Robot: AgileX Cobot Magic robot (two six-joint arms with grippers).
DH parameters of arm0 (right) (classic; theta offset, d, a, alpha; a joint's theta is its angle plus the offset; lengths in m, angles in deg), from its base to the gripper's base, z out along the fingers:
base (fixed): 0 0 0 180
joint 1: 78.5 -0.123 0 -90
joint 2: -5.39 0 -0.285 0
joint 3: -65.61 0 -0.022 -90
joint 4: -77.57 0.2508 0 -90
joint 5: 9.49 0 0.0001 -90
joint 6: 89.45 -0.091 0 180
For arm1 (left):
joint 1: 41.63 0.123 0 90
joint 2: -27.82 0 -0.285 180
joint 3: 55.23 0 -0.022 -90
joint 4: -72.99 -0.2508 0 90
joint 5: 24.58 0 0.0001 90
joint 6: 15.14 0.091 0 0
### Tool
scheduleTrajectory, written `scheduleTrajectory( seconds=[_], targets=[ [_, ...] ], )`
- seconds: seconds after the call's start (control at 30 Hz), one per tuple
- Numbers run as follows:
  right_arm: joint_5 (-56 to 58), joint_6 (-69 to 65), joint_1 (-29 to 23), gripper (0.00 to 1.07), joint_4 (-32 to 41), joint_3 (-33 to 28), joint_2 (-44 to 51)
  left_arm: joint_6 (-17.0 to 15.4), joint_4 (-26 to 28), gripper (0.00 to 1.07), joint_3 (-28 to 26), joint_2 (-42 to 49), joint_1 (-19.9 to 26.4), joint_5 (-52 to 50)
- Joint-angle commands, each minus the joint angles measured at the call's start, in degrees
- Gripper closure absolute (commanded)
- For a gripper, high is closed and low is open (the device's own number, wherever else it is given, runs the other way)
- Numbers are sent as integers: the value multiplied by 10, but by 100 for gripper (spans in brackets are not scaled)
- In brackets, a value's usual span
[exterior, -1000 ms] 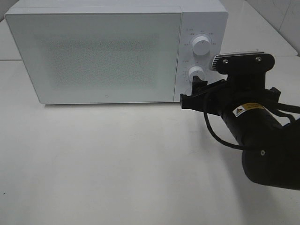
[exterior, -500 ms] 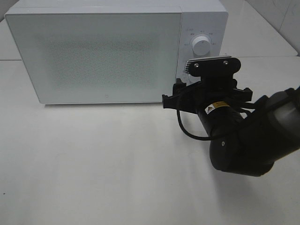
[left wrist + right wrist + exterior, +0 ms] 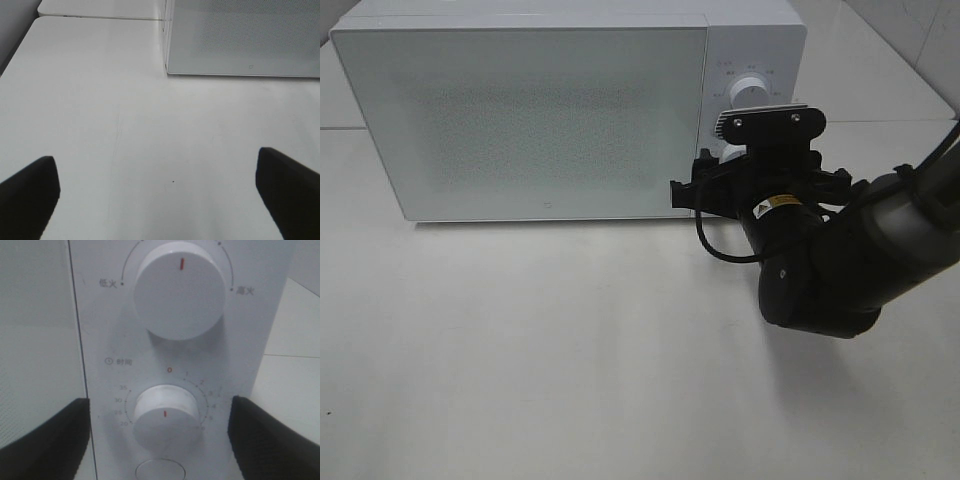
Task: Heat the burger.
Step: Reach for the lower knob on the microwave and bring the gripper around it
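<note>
Now the right end effector, spread wide, faces the timer knob; left end effector likewise spread above table.

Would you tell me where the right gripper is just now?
The right gripper is on the right of the exterior high view, at the control panel of the microwave, open fingers flanking the lower knob.

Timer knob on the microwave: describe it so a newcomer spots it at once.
Find the white microwave and the control strip right of its door. Two round white knobs sit there, one above the other; the timer knob is the lower one. It is smaller than the upper knob and ringed by numbers.
</note>
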Motion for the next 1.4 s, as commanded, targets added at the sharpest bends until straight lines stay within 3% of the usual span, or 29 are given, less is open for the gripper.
scheduleTrajectory(
  seconds=[0.03, 0.77, 1.0, 1.17, 1.2, 1.27, 1.33, 1.37, 1.4],
  targets=[
    [-61, -5, 5, 32, -9, 15, -11, -2, 5, 7, 2, 14, 0, -9],
    [-54, -20, 16, 33, 16, 39, -31, -2, 5, 7, 2, 12, 0, -9],
    [-52, -21, 16, 38, 16, 39, -31, -2, 5, 7, 2, 12, 0, -9],
    [-46, -22, 16, 51, 13, 39, -31, -2, 5, 7, 2, 12, 0, -9],
    [-46, -25, 16, 59, 11, 39, -31, -2, 5, 7, 2, 12, 0, -9],
    [-45, -28, 16, 63, 11, 39, -31, -2, 5, 7, 2, 12, 0, -9],
    [-36, -30, 16, 79, 10, 39, -31, -2, 5, 7, 2, 12, 0, -9],
    [-36, -30, 16, 79, 10, 39, -31, -2, 5, 7, 2, 12, 0, -9],
    [-32, -30, 16, 88, 11, 39, -31, -2, 5, 7, 2, 12, 0, -9]
  ],
)
